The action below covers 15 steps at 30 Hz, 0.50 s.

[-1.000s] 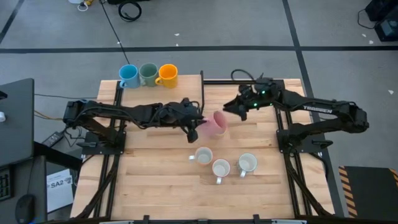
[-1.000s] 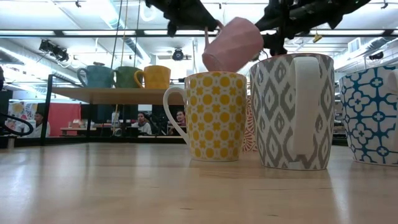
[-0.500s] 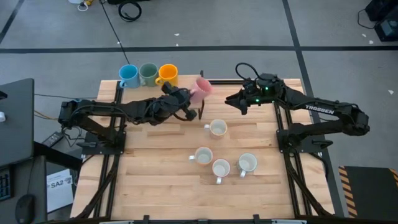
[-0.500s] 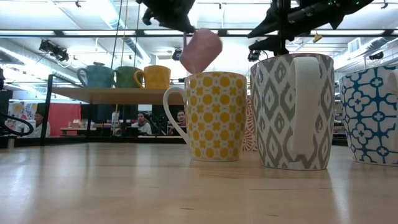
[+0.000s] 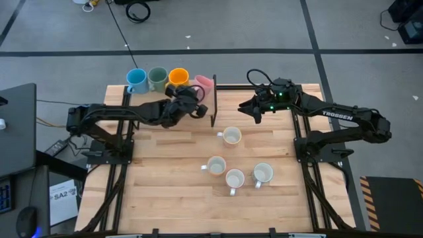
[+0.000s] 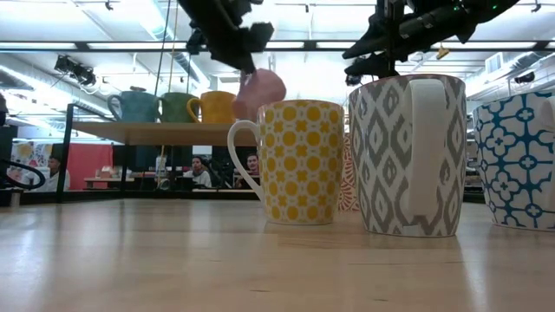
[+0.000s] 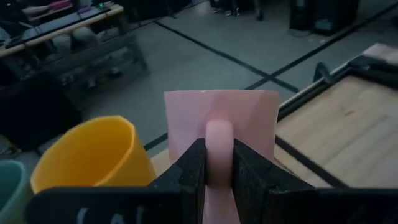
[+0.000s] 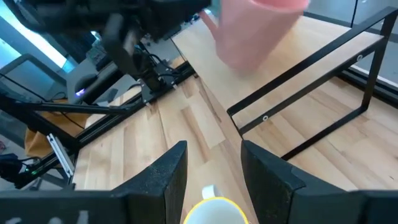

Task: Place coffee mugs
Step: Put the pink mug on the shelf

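The pink mug (image 5: 204, 84) is held by my left gripper (image 5: 197, 94) at the far left, next to the orange-yellow mug (image 5: 178, 77), the dark green mug (image 5: 157, 79) and the blue mug (image 5: 137, 80) on a raised wooden shelf (image 6: 156, 131). One white mug (image 5: 231, 137) stands at mid table. Three more white mugs (image 5: 234, 177) stand nearer the front. My right gripper (image 5: 248, 110) hovers open and empty over the far middle of the table. My left gripper pinches the pink mug's side handle (image 7: 217, 134) between its two fingers (image 7: 194, 163), which lie across the handle. The mug (image 6: 260, 88) hangs tilted below the gripper at the shelf's height, beside the orange-yellow mug (image 7: 93, 155). I cannot tell whether its base touches the shelf.
A black metal frame (image 5: 215, 100) stands upright at the table's far edge between the two grippers. In the low view three patterned mugs, yellow (image 6: 299, 160), grey (image 6: 408, 156) and blue (image 6: 520, 160), stand close to the camera. People sit in the room behind.
My left gripper has carried the pink mug from above the table's middle toward the far edge and the left, then down beside the orange-yellow mug. The white mug at mid table, hidden under the pink one before, now shows.
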{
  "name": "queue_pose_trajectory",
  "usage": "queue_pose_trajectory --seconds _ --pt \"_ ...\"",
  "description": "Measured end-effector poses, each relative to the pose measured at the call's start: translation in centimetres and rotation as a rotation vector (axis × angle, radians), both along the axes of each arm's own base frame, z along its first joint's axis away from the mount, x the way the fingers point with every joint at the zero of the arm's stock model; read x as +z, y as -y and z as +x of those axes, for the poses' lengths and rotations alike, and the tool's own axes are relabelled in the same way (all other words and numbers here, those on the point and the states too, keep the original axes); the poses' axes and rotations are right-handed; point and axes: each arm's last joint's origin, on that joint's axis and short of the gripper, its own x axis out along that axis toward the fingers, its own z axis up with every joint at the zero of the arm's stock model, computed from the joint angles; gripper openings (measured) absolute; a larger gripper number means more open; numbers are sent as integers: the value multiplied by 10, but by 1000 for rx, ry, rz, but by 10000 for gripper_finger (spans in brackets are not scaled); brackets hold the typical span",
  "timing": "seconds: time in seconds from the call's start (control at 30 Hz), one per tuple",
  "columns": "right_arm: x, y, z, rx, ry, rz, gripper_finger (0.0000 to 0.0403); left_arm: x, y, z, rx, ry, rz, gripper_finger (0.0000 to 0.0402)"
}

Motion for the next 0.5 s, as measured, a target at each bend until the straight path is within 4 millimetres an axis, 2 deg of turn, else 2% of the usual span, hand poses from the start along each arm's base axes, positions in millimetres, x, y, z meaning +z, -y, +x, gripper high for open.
queue_pose_trajectory --seconds 0.13,0.5 --pt "0 0 0 0 0 0 156 -12 -1 7 53 -38 25 61" --pt "0 0 0 -1 0 -1 156 -16 -4 20 90 55 43 62"
